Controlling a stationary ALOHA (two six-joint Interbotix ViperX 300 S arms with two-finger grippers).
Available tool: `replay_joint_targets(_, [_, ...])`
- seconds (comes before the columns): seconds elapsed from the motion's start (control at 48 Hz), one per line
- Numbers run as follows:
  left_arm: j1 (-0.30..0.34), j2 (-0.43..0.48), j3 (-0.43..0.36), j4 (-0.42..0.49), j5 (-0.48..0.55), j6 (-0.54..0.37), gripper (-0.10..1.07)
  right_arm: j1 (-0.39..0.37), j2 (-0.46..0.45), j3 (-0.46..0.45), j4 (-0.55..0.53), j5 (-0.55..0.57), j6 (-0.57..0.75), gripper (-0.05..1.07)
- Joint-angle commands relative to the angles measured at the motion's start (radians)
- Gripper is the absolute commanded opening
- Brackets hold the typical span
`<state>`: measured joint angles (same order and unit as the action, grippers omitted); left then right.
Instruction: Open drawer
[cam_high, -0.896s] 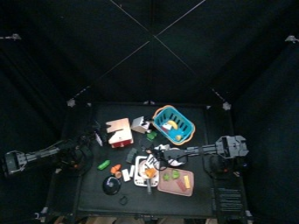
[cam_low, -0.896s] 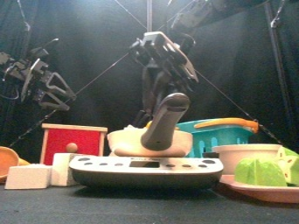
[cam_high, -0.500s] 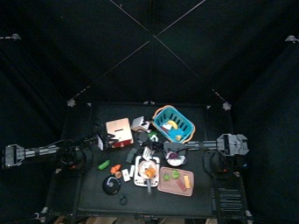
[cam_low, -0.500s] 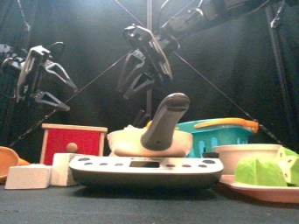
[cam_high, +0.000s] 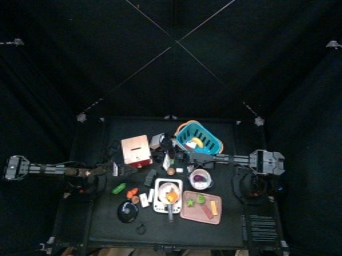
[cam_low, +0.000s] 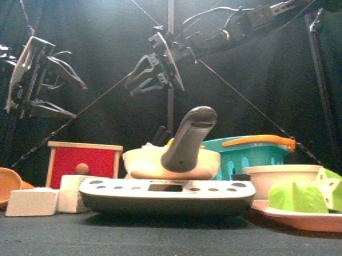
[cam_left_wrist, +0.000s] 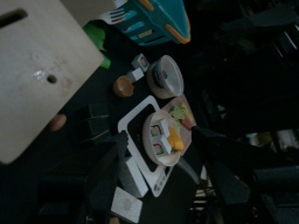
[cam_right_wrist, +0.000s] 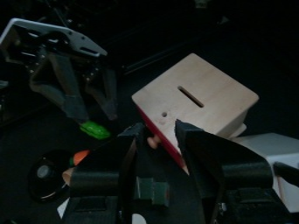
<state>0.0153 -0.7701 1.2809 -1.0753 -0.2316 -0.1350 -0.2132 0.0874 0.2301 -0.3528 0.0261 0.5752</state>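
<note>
Approach step: right gripper (cam_right_wrist: 156, 147), jaws apart, hovers to the right of the boxy tan-topped, red-fronted drawer (cam_right_wrist: 197, 96). Next: move left toward it. Left gripper's jaws: open.

Blue basket (cam_high: 197, 139) beside pale bowl (cam_high: 201, 179), pink board (cam_high: 205, 209).

Right pincer (cam_right_wrist: 152, 150) open; left pincer (cam_low: 38, 75) raised.

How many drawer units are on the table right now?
1. The drawer sits at the table's back left, beside the blue basket; clutter could hide others.
</note>
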Motion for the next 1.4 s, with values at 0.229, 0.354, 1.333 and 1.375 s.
replay_joint_targets(0.229, [-0.114,0.147,-0.011,-0.210,-0.245,0.003,0.94,-0.060,0.054,-0.061,-0.049,-0.003,0.008,0.74])
replay_joint_targets(0.354, [-0.146,0.207,-0.014,-0.267,-0.321,0.003,0.94,-0.077,0.107,-0.110,-0.046,-0.003,0.006,0.69])
replay_joint_targets(1.333, [-0.169,0.502,-0.126,-0.433,-0.446,0.002,0.86,-0.095,0.442,-0.476,-0.054,0.160,-0.002,0.07])
replay_joint_targets(1.375, [-0.167,0.511,-0.129,-0.433,-0.446,0.002,0.86,-0.097,0.449,-0.485,-0.054,0.170,-0.002,0.07])
